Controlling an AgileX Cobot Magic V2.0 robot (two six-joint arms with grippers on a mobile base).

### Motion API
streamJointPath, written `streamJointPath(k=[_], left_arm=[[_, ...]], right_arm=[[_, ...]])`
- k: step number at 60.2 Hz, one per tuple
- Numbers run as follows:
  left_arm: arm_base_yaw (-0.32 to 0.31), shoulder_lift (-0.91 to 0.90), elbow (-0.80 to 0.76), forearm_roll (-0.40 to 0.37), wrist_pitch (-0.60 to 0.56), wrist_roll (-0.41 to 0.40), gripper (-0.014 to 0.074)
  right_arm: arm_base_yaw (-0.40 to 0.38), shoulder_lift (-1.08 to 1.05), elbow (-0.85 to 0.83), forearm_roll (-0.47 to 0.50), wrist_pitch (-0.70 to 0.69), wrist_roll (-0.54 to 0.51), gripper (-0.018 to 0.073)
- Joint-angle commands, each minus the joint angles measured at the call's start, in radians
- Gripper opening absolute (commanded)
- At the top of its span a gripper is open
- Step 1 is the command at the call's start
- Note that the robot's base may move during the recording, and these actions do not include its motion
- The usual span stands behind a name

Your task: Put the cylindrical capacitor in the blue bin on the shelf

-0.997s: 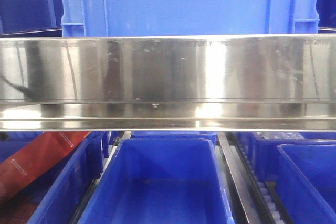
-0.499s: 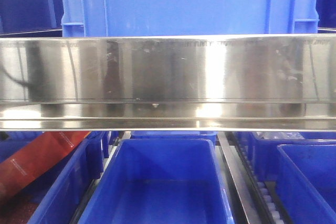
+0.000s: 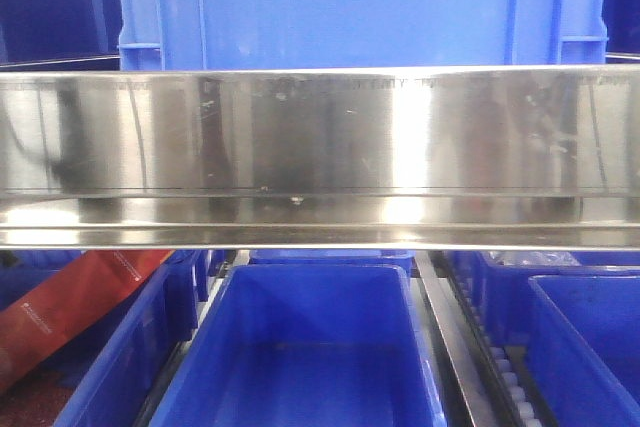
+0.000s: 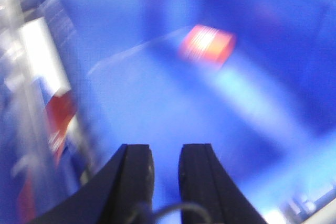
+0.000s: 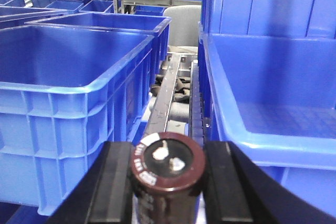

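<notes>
Stubby brown cylindrical capacitor (image 5: 167, 167) clamped in right end effector (image 5: 168, 179) beside blue plastic bin (image 5: 247, 142), likely lining up a drop-in; left end effector (image 4: 165, 167) narrowly parted, empty.

No text can be read. Pale print on the cylindrical capacitor (image 5: 167, 165) and white lettering on the red object (image 3: 70, 307), below the shelf (image 3: 320, 137), are illegible.

Shiny shelf (image 3: 320, 137) — blue crate (image 3: 360, 7) on upper tier, blue bins (image 3: 310, 307) below
</notes>
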Motion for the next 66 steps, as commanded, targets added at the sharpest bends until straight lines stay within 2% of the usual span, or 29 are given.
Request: streamJointPath(k=[1, 12, 19, 25, 31, 42, 50, 57, 60, 66], left_arm=[[0.017, -0.133, 0.121, -0.016, -0.06, -0.033, 0.0086], [0.032, -0.389, 0.389, -0.016, -0.141, -0.05, 0.0085], [0.032, -0.522, 0.505, -0.016, -0.157, -0.05, 0.0069], [0.032, -0.614, 0.583, -0.016, -0.158, -0.05, 0.0011], [0.032, -0.683, 0.632, -0.016, -0.159, -0.05, -0.0111], [0.032, -0.747, 0.664, -0.016, -0.155, -0.05, -0.0111], [0.032, -0.746, 0.664, -0.016, -0.143, -0.05, -0.0111], [0.032, -0.746, 0.664, -0.016, -0.143, -0.05, -0.0111], [0.032, -0.746, 0.664, -0.016, -0.143, -0.05, -0.0111], [0.032, -0.746, 0.664, -0.016, -0.143, -0.05, -0.0111]], right_arm=[[-0.002, 0.027, -0.029, -0.005, -0.017, -0.004, -0.0109], [0.02, 0.152, -0.151, -0.005, -0.012, -0.004, -0.0109], [0.102, 0.287, -0.288, -0.007, -0.012, -0.054, -0.0109], [0.178, 0.424, -0.423, -0.007, 0.002, -0.064, -0.0109], [0.241, 0.591, -0.575, -0.007, 0.055, -0.064, -0.0109], [0.32, 0.937, -0.93, -0.007, 0.236, -0.064, -0.0109], [0.333, 1.147, -1.126, -0.007, 0.352, -0.064, -0.0109], [0.333, 1.285, -1.231, -0.007, 0.395, -0.064, -0.0102], [0.333, 1.329, -1.255, -0.007, 0.401, -0.064, -0.0048], [0.333, 1.377, -1.266, -0.001, 0.415, -0.064, 0.02]])
